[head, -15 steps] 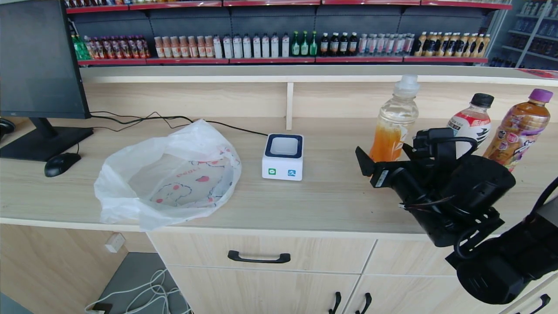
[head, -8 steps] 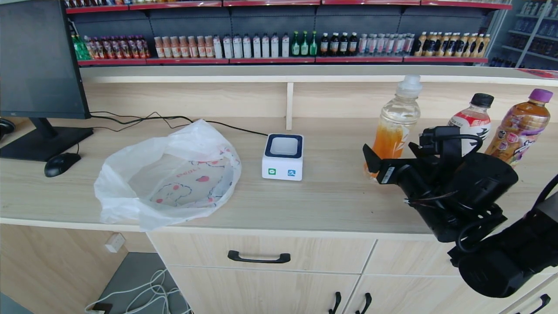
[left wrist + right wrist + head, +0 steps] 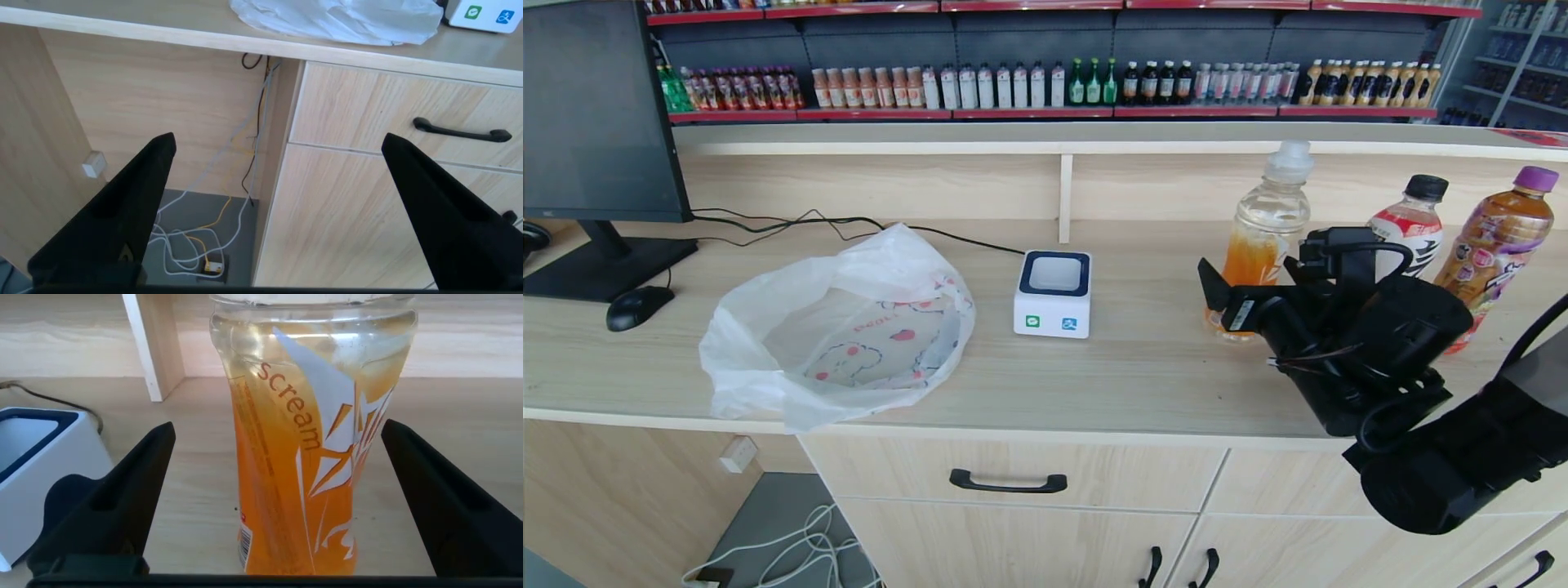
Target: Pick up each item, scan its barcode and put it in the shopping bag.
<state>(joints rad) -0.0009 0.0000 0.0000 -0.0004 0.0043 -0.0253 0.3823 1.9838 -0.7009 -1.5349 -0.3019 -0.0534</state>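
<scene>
- On the table's (image 3: 1127,376) right side, right pincer (image 3: 1252,287) spread wide around the standing orange bottle (image 3: 1262,233), not closed.
- Black-capped bottle (image 3: 1409,220) and purple-capped bottle (image 3: 1494,233) stand beside it.
- Shopping bag (image 3: 833,327) lies open left of the scanner (image 3: 1054,294); nothing visible inside.
- Left pincer (image 3: 270,212) wide, empty, below table edge.
- Judged barely begun: all three unscanned.

Your right gripper (image 3: 1252,282) is held forward on your right side, roughly level, its two fingers spread wide apart. Your left gripper (image 3: 274,216) hangs low, pointing forward, nearly level, its fingers spread wide as well.
</scene>
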